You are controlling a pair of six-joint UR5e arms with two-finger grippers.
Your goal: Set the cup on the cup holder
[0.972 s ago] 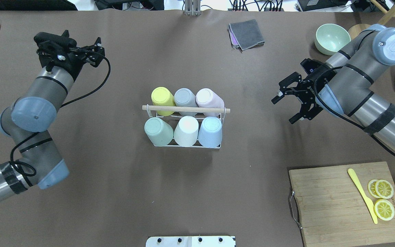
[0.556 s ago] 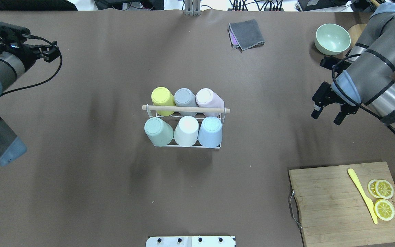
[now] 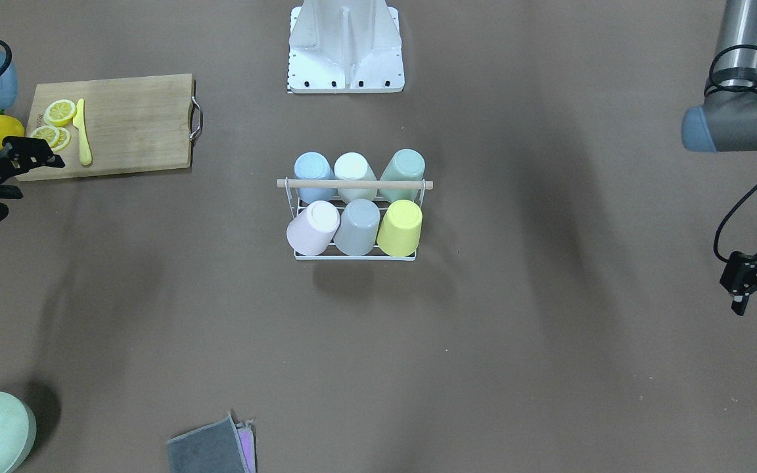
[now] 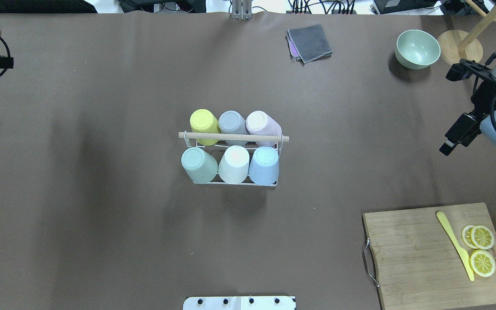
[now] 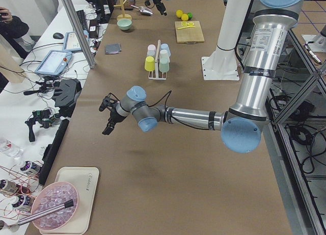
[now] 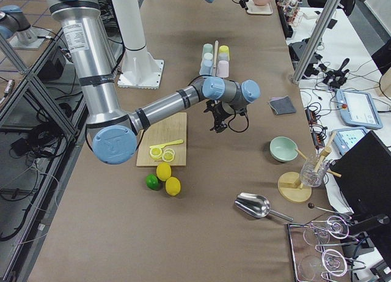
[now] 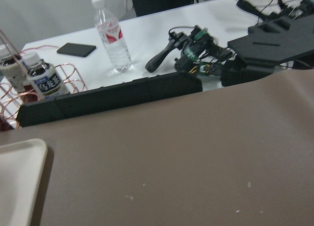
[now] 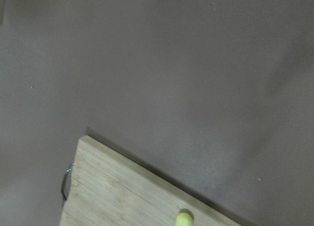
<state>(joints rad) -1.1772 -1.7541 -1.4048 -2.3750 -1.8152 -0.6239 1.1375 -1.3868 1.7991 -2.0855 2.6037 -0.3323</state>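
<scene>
The white wire cup holder [image 4: 235, 137] stands mid-desk, well clear of every edge, with six upturned cups [image 4: 233, 164] filling its two rows. The left gripper [image 5: 106, 116] hovers by the left edge, jaws spread, empty. The right gripper [image 3: 23, 174] hangs near the right edge, likewise spread and holding nothing

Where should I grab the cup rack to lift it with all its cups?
Probably the wooden rod across the top of the cup holder, near its middle, coming straight down from above. It lies level between the two rows of upside-down cups, so the load should hang evenly.
</scene>
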